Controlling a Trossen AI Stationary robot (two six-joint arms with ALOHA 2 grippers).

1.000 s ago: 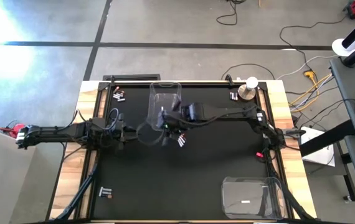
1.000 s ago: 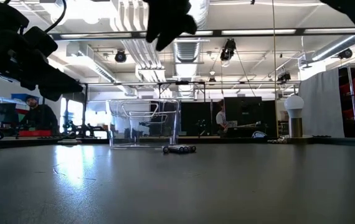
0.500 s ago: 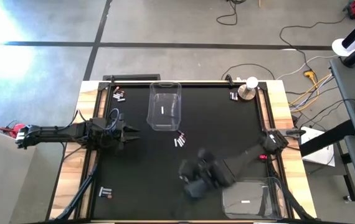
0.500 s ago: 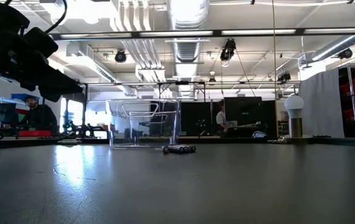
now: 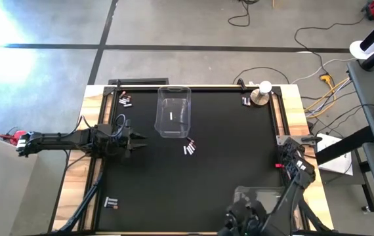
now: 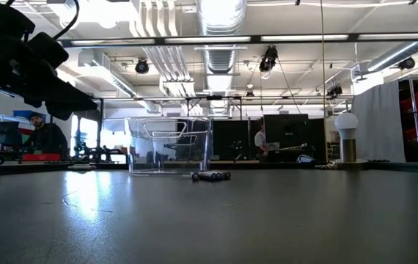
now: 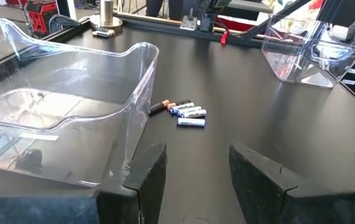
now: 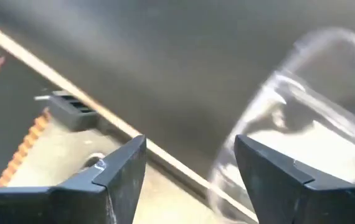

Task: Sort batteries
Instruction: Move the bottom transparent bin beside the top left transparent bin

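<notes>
1. Our right gripper (image 8: 190, 180) has its fingers (image 8: 118, 171) spread and empty; in the right wrist view nothing lies between them, only the table edge and the near bin (image 8: 302, 143).
2. Our left gripper (image 7: 193, 180) hangs at the table's left with fingers parted and empty, facing the far bin (image 7: 71, 118).
3. Outward: a cluster of batteries (image 5: 189, 148) lies loose beside the far bin, one white label on it; other small groups sit at the corners (image 5: 125, 99).
4. Risk (our judgement): the right arm hangs over the near bin (image 5: 266, 196), so a low pass could knock it.
5. A second ago the right gripper hovered over the far bin; it has since swung to the near edge, widening.
</notes>
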